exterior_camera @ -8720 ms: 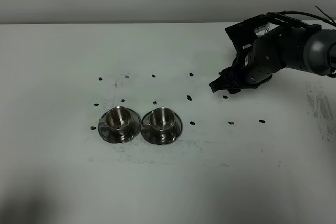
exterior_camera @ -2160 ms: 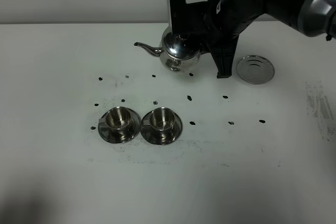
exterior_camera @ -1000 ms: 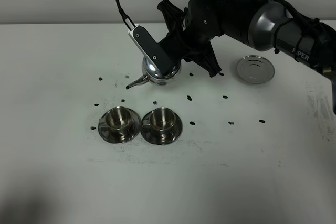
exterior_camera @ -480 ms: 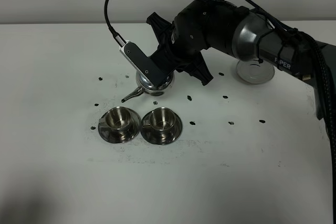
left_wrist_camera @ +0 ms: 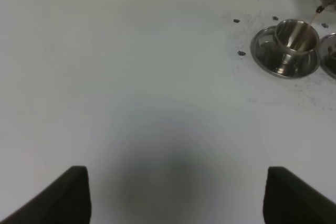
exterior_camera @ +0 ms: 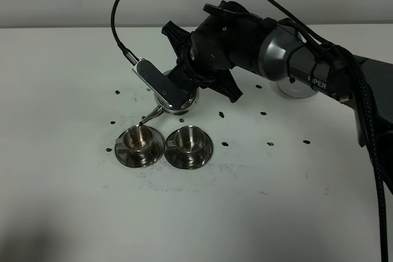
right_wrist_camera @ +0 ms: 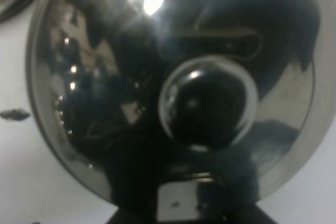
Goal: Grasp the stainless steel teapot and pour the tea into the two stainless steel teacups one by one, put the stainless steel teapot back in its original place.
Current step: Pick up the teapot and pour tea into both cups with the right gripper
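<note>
White worktop [exterior_camera: 295, 200]: carries both saucers, with small black marks [exterior_camera: 225, 143] scattered around them.
Left tool [left_wrist_camera: 176, 187]: nearest the front, over bare worktop. Its two dark fingers stand apart with nothing between them.
Teacups: two steel cups side by side, each upright on its own round saucer. One is on the left of the high view [exterior_camera: 140, 140] and the other just beside it on the right [exterior_camera: 189, 140].
Tea [left_wrist_camera: 308, 24]: a thin stream runs from the spout tip into the left-hand teacup.
Teapot [exterior_camera: 183, 104]: off the worktop, just behind the teacups, tipped spout-down. The spout tip is over the left-hand teacup and the knobbed lid [right_wrist_camera: 207, 103] is in place.
Right tool [exterior_camera: 190, 85]: closed on the teapot, on the side away from the spout. Its arm reaches across the middle from the right.
</note>
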Robot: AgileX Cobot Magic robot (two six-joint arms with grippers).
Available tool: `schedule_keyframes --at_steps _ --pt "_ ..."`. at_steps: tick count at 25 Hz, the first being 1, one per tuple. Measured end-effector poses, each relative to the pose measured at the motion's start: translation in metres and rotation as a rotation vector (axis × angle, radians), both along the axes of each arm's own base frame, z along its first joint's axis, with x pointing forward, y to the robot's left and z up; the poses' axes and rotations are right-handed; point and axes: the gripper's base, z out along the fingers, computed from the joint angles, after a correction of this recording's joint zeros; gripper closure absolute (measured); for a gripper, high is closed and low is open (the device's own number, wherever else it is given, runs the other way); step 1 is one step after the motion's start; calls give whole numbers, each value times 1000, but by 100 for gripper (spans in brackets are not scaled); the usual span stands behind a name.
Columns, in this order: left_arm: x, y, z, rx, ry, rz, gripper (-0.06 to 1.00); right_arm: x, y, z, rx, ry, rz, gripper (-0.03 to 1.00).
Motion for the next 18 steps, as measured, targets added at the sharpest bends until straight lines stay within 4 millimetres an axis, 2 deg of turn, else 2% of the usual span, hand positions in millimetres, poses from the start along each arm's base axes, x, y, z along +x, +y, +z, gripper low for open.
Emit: schedule_keyframes --at_steps 18 --pt "0 0 0 0 0 0 29 -3 12 -7 -68 -91 50 79"
